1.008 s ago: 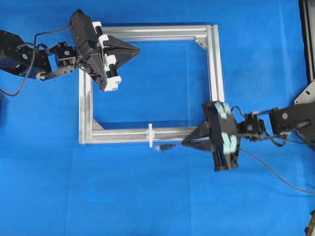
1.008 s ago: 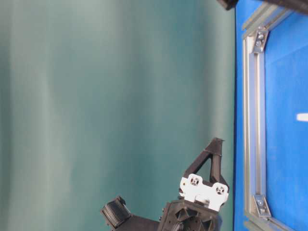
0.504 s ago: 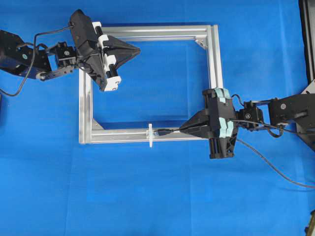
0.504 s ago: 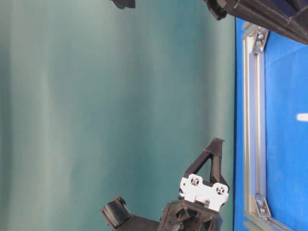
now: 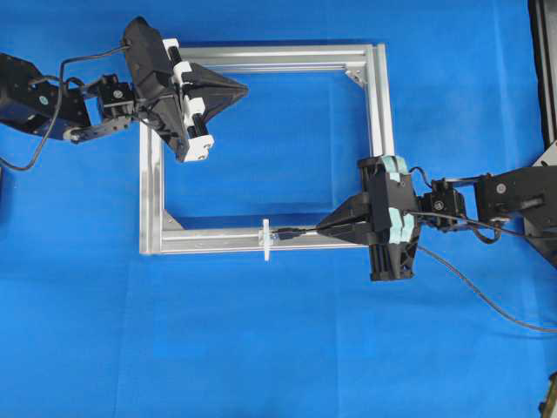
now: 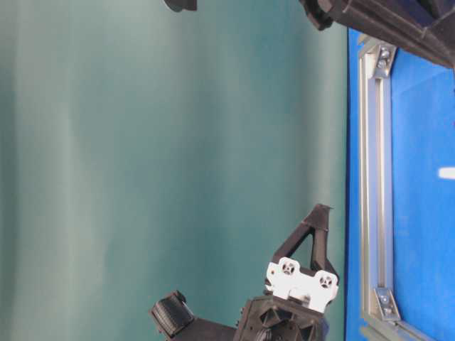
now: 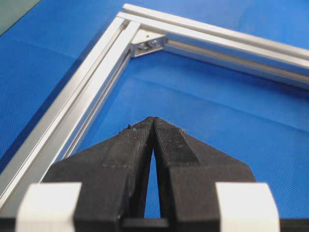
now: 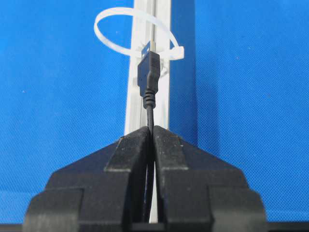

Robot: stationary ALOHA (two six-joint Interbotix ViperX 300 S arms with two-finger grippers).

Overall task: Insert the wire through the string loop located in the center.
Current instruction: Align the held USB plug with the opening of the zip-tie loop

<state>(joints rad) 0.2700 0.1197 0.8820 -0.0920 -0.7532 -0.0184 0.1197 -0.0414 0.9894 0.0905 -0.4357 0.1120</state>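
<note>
You are looking at a worktop covered in a bright blue cloth [image 5: 278,348], finely textured and evenly lit with only soft shadows. Behind it, in your table-level view, hangs a plain teal-green backdrop [image 6: 163,142] with faint vertical folds. A dark strip [image 5: 544,61] runs along the cloth's right edge.

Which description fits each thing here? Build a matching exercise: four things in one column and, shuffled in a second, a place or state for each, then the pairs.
Things:
1. wire
2. string loop
3. left hand
4. aluminium frame

Descriptions:
A. shut on nothing, above the frame's upper left corner
B. silver rectangle lying on the blue cloth
C. white ring standing on the near bar
D. pinched in the right hand, plug pointing at the ring

Pairs: 1-D, 2-C, 3-A, 4-B
</note>
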